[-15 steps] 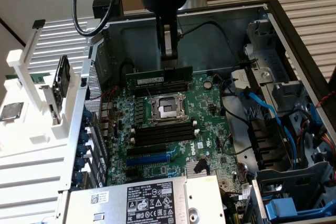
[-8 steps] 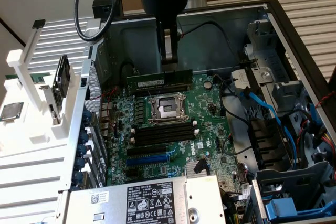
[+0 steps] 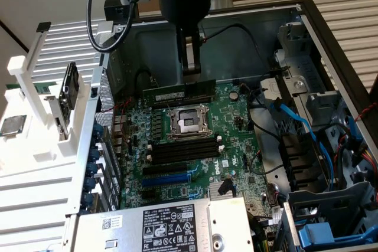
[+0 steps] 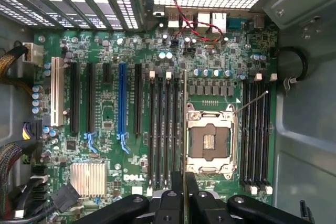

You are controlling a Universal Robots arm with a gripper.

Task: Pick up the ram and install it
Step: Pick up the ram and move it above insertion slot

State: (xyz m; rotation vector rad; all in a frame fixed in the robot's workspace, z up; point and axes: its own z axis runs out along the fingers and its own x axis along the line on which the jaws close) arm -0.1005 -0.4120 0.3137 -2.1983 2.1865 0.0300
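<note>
Ram (image 3: pixel 177 94), clamped in the pincer (image 3: pixel 190 74), hangs inside the computer case (image 3: pixel 155 39).

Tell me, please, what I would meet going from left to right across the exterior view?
Silver processor chip → upright dark flat part → ram, held by the gripper → blue cable.
</note>
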